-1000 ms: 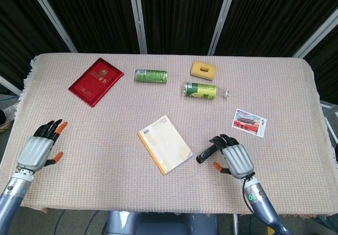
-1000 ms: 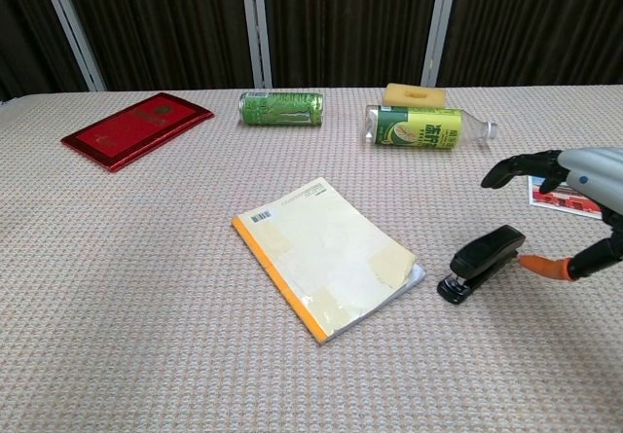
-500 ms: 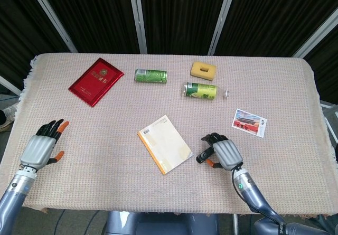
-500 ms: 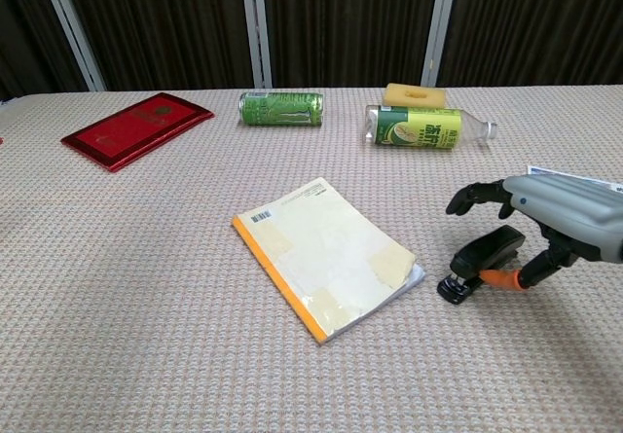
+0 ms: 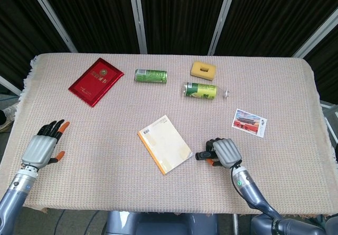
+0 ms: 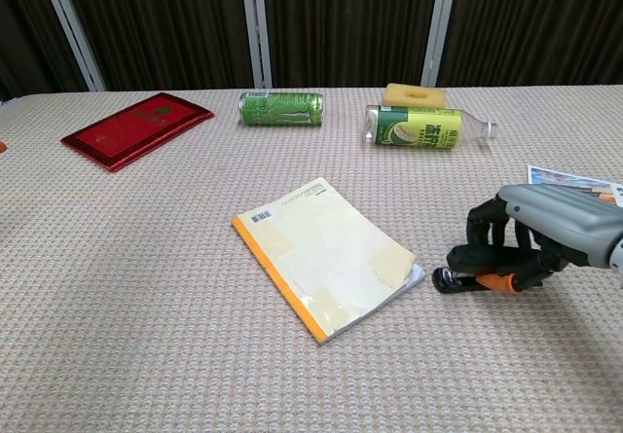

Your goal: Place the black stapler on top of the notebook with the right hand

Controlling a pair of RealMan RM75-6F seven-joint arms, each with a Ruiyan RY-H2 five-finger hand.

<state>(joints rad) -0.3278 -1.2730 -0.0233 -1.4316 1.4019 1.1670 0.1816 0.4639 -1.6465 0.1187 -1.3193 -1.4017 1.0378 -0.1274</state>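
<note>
The black stapler (image 6: 464, 269) lies on the cloth just right of the notebook (image 6: 328, 255), a cream book with an orange spine lying flat at the table's middle (image 5: 165, 143). My right hand (image 6: 531, 234) has its fingers curled over the stapler (image 5: 203, 155) and grips it against the cloth; most of the stapler is hidden under the hand (image 5: 222, 152). My left hand (image 5: 43, 144) hovers over the table's left front edge, fingers apart, holding nothing.
A red booklet (image 5: 96, 81) lies back left. A green can (image 5: 150, 76), a green-labelled bottle (image 5: 202, 91) and a yellow sponge (image 5: 204, 69) lie at the back. A postcard (image 5: 249, 122) sits right of my right hand.
My right hand moved left over the stapler and closed its fingers around it. The stapler has turned flatter under the hand. The left hand barely moved.
</note>
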